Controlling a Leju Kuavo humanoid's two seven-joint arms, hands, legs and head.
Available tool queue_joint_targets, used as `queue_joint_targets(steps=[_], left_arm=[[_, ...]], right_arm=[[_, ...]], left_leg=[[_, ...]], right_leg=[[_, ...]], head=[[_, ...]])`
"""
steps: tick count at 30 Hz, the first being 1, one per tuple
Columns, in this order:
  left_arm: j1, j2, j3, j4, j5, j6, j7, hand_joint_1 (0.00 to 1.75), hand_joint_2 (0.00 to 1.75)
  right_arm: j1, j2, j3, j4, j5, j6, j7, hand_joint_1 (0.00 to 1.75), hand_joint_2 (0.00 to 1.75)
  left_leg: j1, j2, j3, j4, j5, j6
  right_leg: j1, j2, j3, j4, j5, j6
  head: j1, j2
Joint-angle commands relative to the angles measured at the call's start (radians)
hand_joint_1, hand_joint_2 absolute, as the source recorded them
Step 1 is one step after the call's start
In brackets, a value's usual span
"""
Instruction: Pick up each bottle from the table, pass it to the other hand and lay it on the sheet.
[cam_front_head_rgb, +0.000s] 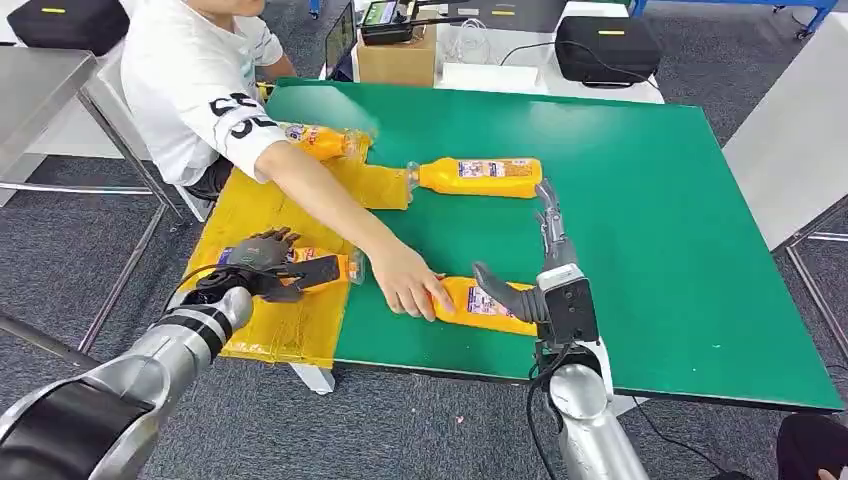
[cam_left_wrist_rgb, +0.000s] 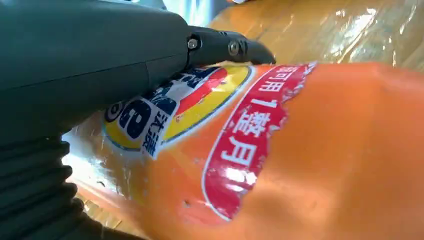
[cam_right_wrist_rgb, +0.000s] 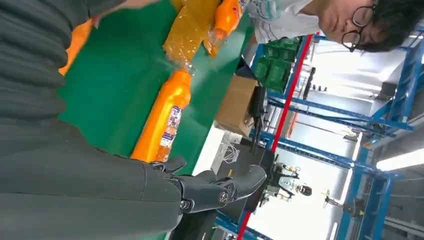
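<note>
Four orange bottles lie in the head view. My left hand (cam_front_head_rgb: 262, 262) rests on one bottle (cam_front_head_rgb: 335, 268) on the yellow sheet (cam_front_head_rgb: 270, 210); the left wrist view shows its orange body and label (cam_left_wrist_rgb: 300, 165) tight against my left hand (cam_left_wrist_rgb: 90, 65). A second bottle (cam_front_head_rgb: 322, 141) lies at the sheet's far end. A third (cam_front_head_rgb: 480, 177) lies on the green table (cam_front_head_rgb: 660, 200), also seen from my right wrist (cam_right_wrist_rgb: 162, 125). My right hand (cam_front_head_rgb: 548, 268) is open, fingers straight, its thumb well above the near bottle (cam_front_head_rgb: 482, 304). A person's hand (cam_front_head_rgb: 408, 285) rests on that bottle's neck end.
The person in a white shirt (cam_front_head_rgb: 190, 80) sits at the table's far left, an arm reaching across the sheet between my hands. A cardboard box (cam_front_head_rgb: 397, 55) and black cases (cam_front_head_rgb: 607, 47) stand beyond the far edge. A grey table (cam_front_head_rgb: 790, 150) flanks the right.
</note>
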Motion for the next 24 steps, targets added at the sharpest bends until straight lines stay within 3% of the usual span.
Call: queue_joint_targets(steps=[1, 5, 7, 8, 11, 15, 20, 21, 24], left_arm=[[0.002, 0.01, 0.132, 0.026, 0.141, -0.06, -0.171, 0.0, 0.0], [0.103, 0.016, 0.332, -0.097, 0.409, -0.093, -0.384, 0.0, 0.0], [0.148, 0.022, 0.35, -0.149, 0.462, -0.111, -0.4, 0.0, 0.0], [0.182, 0.011, 0.398, -0.196, 0.538, -0.111, -0.422, 0.0, 0.0], [0.274, -0.032, 0.488, -0.325, 0.782, -0.156, -0.425, 0.0, 0.0], [0.343, -0.052, 0.468, -0.444, 0.97, -0.162, -0.418, 0.0, 0.0], [0.386, -0.085, 0.458, -0.511, 1.154, -0.136, -0.388, 0.0, 0.0], [0.388, -0.087, 0.451, -0.517, 1.173, -0.133, -0.39, 0.0, 0.0], [0.39, -0.084, 0.418, -0.537, 1.147, -0.08, -0.43, 0.0, 0.0]], right_arm=[[-0.022, -0.039, -0.022, 0.037, -0.019, 0.015, -0.005, 0.0, 1.75], [-0.028, -0.068, -0.024, 0.086, 0.026, -0.009, 0.022, 0.0, 1.75], [-0.036, -0.073, -0.022, 0.111, 0.042, -0.016, 0.033, 0.0, 1.75], [-0.043, -0.074, -0.019, 0.13, 0.066, -0.029, 0.049, 0.0, 0.0], [-0.069, -0.077, -0.005, 0.198, 0.119, -0.045, 0.116, 0.0, 0.0], [-0.115, -0.078, 0.015, 0.304, 0.183, -0.057, 0.173, 0.0, 0.0], [-0.124, -0.087, 0.026, 0.425, 0.275, -0.035, 0.245, 0.0, 0.0], [-0.123, -0.087, 0.026, 0.437, 0.284, -0.026, 0.249, 0.0, 1.75], [-0.122, -0.091, 0.031, 0.455, 0.302, -0.008, 0.258, 0.0, 1.75]], left_leg=[[0.0, 0.003, 0.006, -0.001, -0.003, -0.001], [-0.001, 0.003, 0.005, -0.002, -0.001, 0.0], [-0.001, 0.005, 0.006, -0.002, -0.002, -0.001], [-0.001, 0.004, 0.005, -0.002, -0.001, 0.0], [-0.001, 0.005, 0.005, -0.002, -0.002, 0.0], [0.0, 0.009, 0.01, -0.002, -0.005, -0.001], [0.0, 0.006, 0.007, -0.001, -0.003, -0.001], [0.0, 0.004, 0.005, -0.001, -0.002, -0.001], [0.0, 0.003, 0.004, 0.0, -0.003, -0.001]], right_leg=[[0.001, 0.002, 0.005, -0.001, -0.002, -0.002], [0.0, 0.002, 0.004, -0.002, 0.0, -0.001], [0.0, 0.004, 0.005, -0.002, -0.001, -0.001], [-0.001, 0.003, 0.004, -0.002, 0.0, -0.001], [0.0, 0.003, 0.004, -0.002, -0.001, -0.001], [0.001, 0.006, 0.008, -0.002, -0.002, -0.002], [0.001, 0.002, 0.006, -0.003, -0.002, -0.002], [0.001, 0.002, 0.004, -0.002, -0.001, -0.001], [0.001, 0.001, 0.004, -0.001, -0.002, -0.001]], head=[[0.0, 0.0], [0.0, 0.0], [0.0, 0.0], [0.0, 0.0], [0.001, 0.0], [0.0, 0.0], [0.001, 0.0], [0.0, 0.0], [0.0, 0.0]])
